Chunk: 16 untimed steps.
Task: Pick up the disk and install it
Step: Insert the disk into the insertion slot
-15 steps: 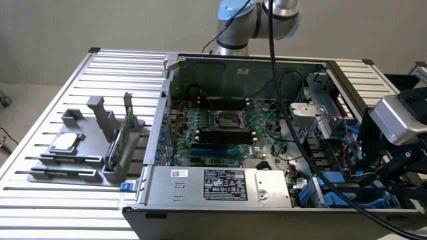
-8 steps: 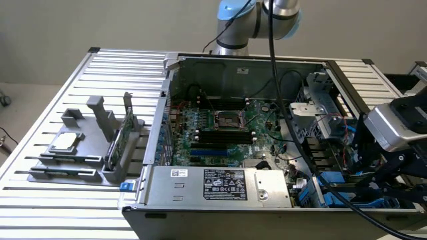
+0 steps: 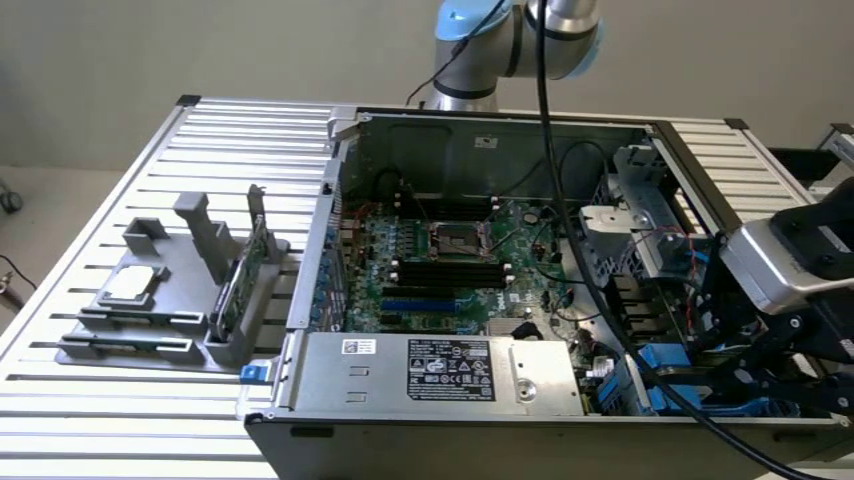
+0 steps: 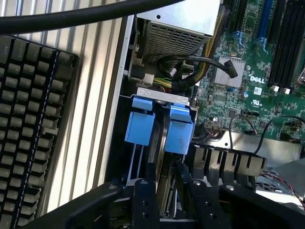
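Disk (image 4: 180, 132) is clamped edge-on by the gripper (image 4: 166, 172) inside the computer case (image 3: 534, 428). It is best held straight and pushed gently.

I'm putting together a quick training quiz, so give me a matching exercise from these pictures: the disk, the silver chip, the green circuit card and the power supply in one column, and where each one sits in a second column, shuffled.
Things:
1. the disk
2. the silver chip
3. the green circuit card
4. the power supply

Places:
A. lying flat on the grey holder
B. gripped edge-on between the fingers
C. standing on edge in the grey holder
D. lying in the case, with a black label on top

Pairs: 1-B; 2-A; 3-C; 4-D.
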{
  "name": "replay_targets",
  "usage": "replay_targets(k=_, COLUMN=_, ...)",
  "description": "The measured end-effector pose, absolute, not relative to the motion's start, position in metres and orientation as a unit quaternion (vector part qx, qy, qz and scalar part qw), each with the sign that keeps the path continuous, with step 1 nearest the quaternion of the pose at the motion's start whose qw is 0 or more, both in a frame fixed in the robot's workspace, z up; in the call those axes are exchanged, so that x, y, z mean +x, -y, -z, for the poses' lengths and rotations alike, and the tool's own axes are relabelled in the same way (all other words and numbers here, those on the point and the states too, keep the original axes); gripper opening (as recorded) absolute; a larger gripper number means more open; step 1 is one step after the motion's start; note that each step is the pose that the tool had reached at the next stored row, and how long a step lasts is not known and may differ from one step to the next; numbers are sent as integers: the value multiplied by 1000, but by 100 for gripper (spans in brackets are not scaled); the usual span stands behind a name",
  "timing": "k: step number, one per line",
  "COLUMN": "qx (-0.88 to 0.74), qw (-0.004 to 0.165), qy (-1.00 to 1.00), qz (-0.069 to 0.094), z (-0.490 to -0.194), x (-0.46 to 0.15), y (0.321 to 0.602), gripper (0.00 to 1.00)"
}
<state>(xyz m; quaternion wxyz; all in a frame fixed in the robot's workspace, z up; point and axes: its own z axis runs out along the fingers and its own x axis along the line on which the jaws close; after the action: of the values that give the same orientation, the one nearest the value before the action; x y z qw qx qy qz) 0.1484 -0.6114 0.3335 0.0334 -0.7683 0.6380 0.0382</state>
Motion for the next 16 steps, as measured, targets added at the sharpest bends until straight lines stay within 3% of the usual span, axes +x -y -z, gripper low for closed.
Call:
replay_targets(k=12, qx=-769, qw=33, qy=-637, qz=-38, z=-324, x=149, y=611, gripper=31)
replay_targets(k=16, qx=-770, qw=33, qy=-637, qz=-38, z=-339, x=149, y=611, gripper=31)
